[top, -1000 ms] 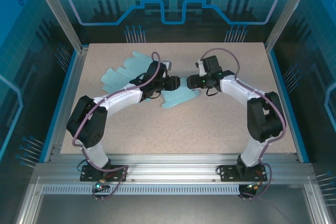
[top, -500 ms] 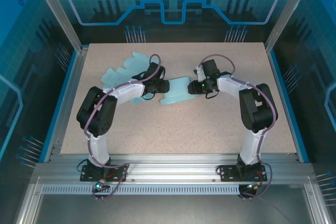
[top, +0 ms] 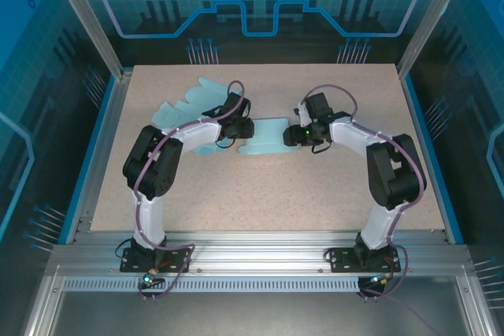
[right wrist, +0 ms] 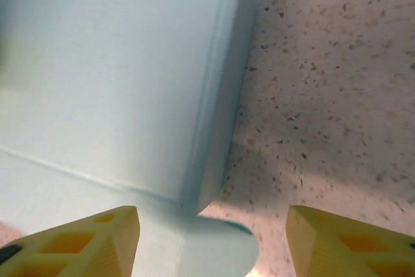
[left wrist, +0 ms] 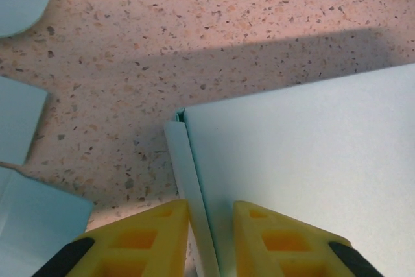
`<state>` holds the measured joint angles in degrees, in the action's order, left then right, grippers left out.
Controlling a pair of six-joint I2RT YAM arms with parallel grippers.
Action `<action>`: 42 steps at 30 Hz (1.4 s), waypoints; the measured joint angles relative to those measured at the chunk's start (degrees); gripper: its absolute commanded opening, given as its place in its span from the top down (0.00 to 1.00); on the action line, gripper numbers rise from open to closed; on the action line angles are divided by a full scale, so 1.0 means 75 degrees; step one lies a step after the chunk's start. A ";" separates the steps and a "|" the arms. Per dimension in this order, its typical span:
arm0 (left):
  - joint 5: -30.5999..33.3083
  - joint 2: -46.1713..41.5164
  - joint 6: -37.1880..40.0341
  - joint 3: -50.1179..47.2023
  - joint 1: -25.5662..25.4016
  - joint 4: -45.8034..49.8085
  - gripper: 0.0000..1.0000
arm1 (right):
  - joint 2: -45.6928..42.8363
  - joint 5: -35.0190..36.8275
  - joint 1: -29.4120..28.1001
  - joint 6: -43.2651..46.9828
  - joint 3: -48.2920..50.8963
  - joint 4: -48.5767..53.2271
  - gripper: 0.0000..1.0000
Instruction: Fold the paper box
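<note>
The paper box (top: 268, 138) is a pale blue die-cut sheet lying on the speckled table, partly folded up, with separate flat sheets to its left. My left gripper (top: 246, 127) sits at the box's left edge. In the left wrist view its jaws (left wrist: 211, 209) are pinched close around a raised fold edge (left wrist: 188, 160) beside the wide panel (left wrist: 311, 160). My right gripper (top: 290, 136) is at the box's right end. It stands open (right wrist: 211, 225), its fingers (right wrist: 97, 238) spread either side of the box corner (right wrist: 214, 160) and a rounded tab (right wrist: 220, 248).
The speckled table (top: 315, 194) is framed by blue side rails (top: 429, 155) and metal posts. Both arms reach inward from their bases at the near edge, elbows out to the sides.
Both grippers have come down with the box, which now lies lower on the table. The left jaws have narrowed. The right jaws narrowed, then widened again.
</note>
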<state>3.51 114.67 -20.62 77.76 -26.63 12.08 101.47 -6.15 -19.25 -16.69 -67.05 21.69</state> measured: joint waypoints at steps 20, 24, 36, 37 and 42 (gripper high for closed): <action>-0.1641 -0.0038 -0.0236 -0.0227 0.0650 -0.0274 0.66 | -0.0991 0.5590 -0.3899 0.3042 0.1282 -0.0562 0.21; -0.1684 -0.0385 -0.0259 -0.0446 0.0708 -0.0271 0.62 | -0.0417 0.5974 -0.3899 0.3439 0.1256 -0.0799 0.21; -0.1789 -0.0755 -0.0256 -0.0737 0.0699 -0.0274 0.62 | 0.0370 0.6540 -0.3899 0.4197 0.0845 -0.1483 0.44; -0.1789 -0.0781 -0.0256 -0.0758 0.0699 -0.0262 0.62 | 0.0370 0.6566 -0.3899 0.4278 0.0825 -0.1585 0.49; -0.1757 -0.1035 -0.0254 -0.0801 0.0702 -0.0251 0.62 | 0.0446 0.6540 -0.3891 0.4637 0.0726 -0.1845 0.74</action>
<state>-9.67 106.91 -22.52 71.75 -21.37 10.20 104.81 42.89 -48.42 18.09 -61.60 7.86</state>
